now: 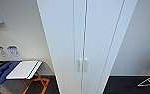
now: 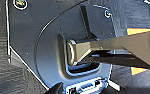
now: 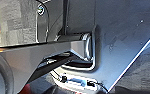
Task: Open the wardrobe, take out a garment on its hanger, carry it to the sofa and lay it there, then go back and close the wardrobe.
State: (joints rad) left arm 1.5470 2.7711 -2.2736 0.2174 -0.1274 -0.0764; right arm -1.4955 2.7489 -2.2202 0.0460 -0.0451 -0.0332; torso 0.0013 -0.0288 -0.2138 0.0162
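Note:
The tall white wardrobe (image 1: 86,37) stands straight ahead in the head view, very close. Its two full-height doors are shut, meeting at a thin vertical seam. Two small white vertical handles (image 1: 82,65) sit side by side at the seam, low in the picture. The garment, the hanger and the sofa are hidden from these views. Both wrist views show the robot's own dark plate and jointed bar over dark carpet.
A low table (image 1: 6,82) at the left carries a white board (image 1: 23,69) and a blue item (image 1: 2,71), with crossed orange legs under the board. Thin metal legs (image 1: 149,81) stand on the dark floor at the right. White walls flank the wardrobe.

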